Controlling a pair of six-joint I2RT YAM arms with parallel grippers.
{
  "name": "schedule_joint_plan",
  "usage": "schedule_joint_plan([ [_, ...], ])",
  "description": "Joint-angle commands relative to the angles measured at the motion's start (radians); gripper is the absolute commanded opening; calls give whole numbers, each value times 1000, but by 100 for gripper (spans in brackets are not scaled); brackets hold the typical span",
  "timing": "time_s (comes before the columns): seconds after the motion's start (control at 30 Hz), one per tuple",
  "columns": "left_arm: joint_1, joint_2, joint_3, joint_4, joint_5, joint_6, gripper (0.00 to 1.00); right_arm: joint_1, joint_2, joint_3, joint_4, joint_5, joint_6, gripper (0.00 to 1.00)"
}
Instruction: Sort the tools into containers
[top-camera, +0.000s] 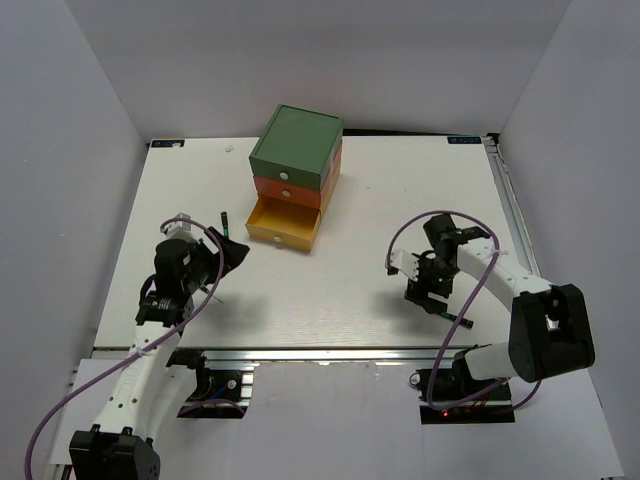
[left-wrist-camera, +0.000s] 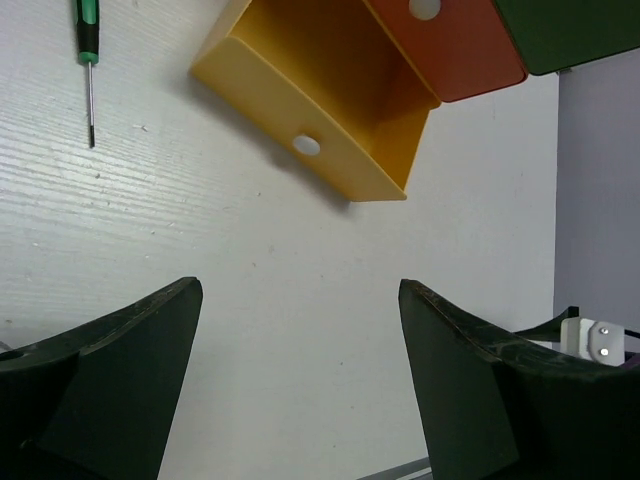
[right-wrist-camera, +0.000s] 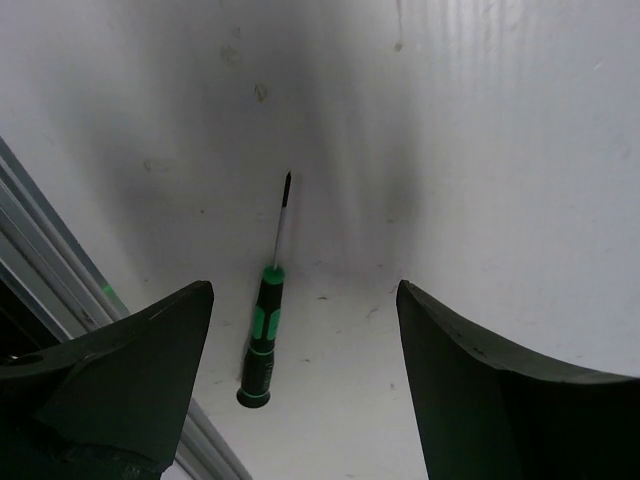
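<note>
**Hovering open over a precision screwdriver**

On the right: holding the right jaws spread wide and empty above a thin black precision screwdriver with a green band on its handle. Lying flat on the white counter, framed between the two fingers in the wrist view, tip pointing away from the camera, close to the metal rail at the counter's near edge.

On the left: holding the left jaws spread as well, pinching nothing, facing the yellow drawer. Standing pulled out at the bottom of the small chest, white knob on its front. Sitting pushed in above it: the orange drawer, then the green drawer on top. Lying on the counter to the left of the yellow drawer, apart from it: a second precision screwdriver.
</note>
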Motion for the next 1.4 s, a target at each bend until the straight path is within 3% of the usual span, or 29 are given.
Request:
schedule_joint_plan([
  [0.0,7,0,-5,-18,-21,6,91,-6,-14,-55,23,120,38,80],
  [0.27,6,-3,-16,-16,-27,-2,91,-9,64,-97,74,163,72,74],
  [0.57,6,-14,-7,-30,-53,0,91,-18,133,-135,163,229,134,56],
  [0.67,6,-16,-4,-33,-61,-3,91,-16,128,-167,197,241,149,47],
  [0.9,7,-13,7,-45,-73,-2,91,-18,128,-200,257,232,193,15],
  [1.0,6,-13,13,-50,-79,0,91,-19,147,-135,229,167,204,4],
  [1.1,6,-13,19,-61,-90,-11,91,-19,162,-36,179,79,201,0],
  [1.37,7,-22,32,-113,-136,-37,91,31,240,350,68,-201,210,0],
])
